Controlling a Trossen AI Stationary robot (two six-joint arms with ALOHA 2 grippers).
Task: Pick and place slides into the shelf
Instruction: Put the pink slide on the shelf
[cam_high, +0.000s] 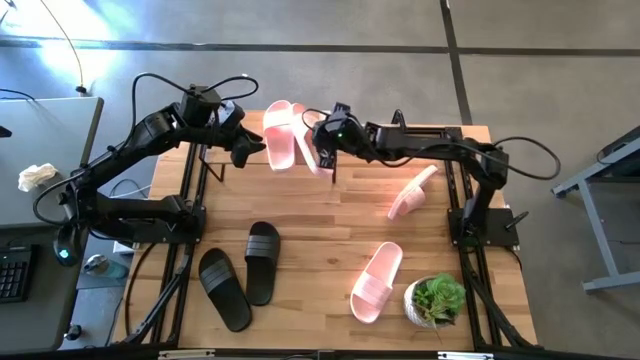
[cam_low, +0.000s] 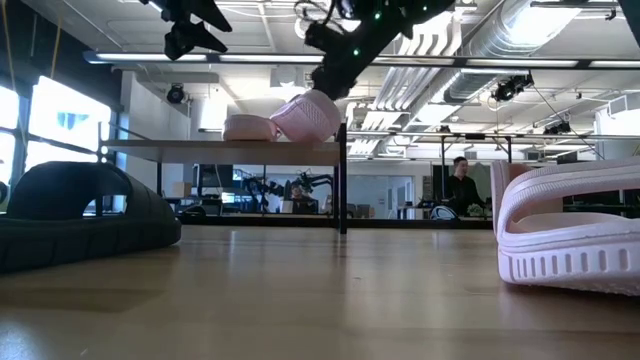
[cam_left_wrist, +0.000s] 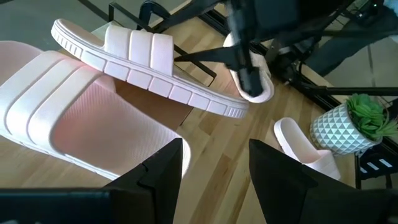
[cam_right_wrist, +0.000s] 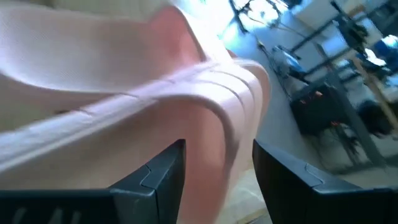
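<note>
My right gripper (cam_high: 322, 150) is part open at a pink slide (cam_high: 314, 140), tilted at the shelf (cam_low: 225, 151) edge. Beside it, a second pink slide (cam_high: 279, 134) lies on the shelf. My left gripper (cam_high: 243, 147), fingers apart, hovers just beyond.

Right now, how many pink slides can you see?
4: one lies on the shelf, one at the right pincer, two on the table.
</note>
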